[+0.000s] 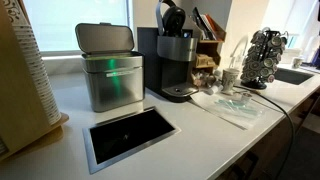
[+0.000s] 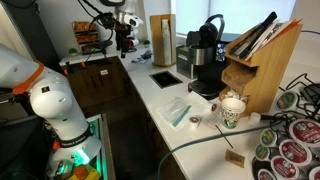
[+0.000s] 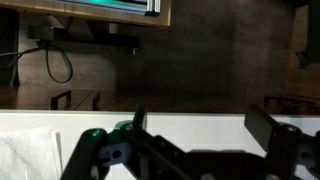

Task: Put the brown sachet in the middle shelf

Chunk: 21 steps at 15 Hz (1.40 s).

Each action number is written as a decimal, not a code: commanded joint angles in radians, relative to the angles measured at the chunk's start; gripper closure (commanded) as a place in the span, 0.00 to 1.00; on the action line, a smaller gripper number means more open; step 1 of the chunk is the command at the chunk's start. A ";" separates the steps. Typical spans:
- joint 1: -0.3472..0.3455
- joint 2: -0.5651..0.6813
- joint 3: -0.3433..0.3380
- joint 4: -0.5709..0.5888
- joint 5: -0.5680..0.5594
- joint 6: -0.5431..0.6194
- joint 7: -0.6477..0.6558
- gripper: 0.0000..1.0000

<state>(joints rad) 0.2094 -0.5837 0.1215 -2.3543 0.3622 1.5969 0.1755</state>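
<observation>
A small flat brown sachet (image 2: 234, 158) lies on the white counter next to the pod carousel (image 2: 290, 145). The brown wooden rack stands behind the coffee machine in the first exterior view and to the right of the machine in the second; its middle shelf (image 1: 208, 60) holds small items I cannot make out. My gripper (image 2: 123, 38) hangs at the far end of the counter, well away from the sachet and the rack. In the wrist view the gripper (image 3: 200, 125) is open, with only bare white counter between its fingers.
A metal bin (image 1: 108, 70), a coffee machine (image 1: 175, 60), a black recessed opening (image 1: 128, 135) and a clear plastic bag (image 1: 235, 100) sit along the counter. A paper cup (image 2: 232, 110) stands by the rack. A sink (image 1: 295, 75) is beyond the carousel. A white towel (image 3: 25, 155) lies near the gripper.
</observation>
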 commanded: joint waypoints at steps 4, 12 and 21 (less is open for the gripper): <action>-0.027 -0.001 0.021 0.003 0.009 -0.007 -0.011 0.00; -0.027 -0.001 0.021 0.003 0.009 -0.007 -0.011 0.00; -0.228 -0.305 -0.039 0.013 -0.411 -0.178 0.065 0.00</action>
<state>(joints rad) 0.0481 -0.7575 0.1236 -2.3176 0.0046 1.5024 0.2082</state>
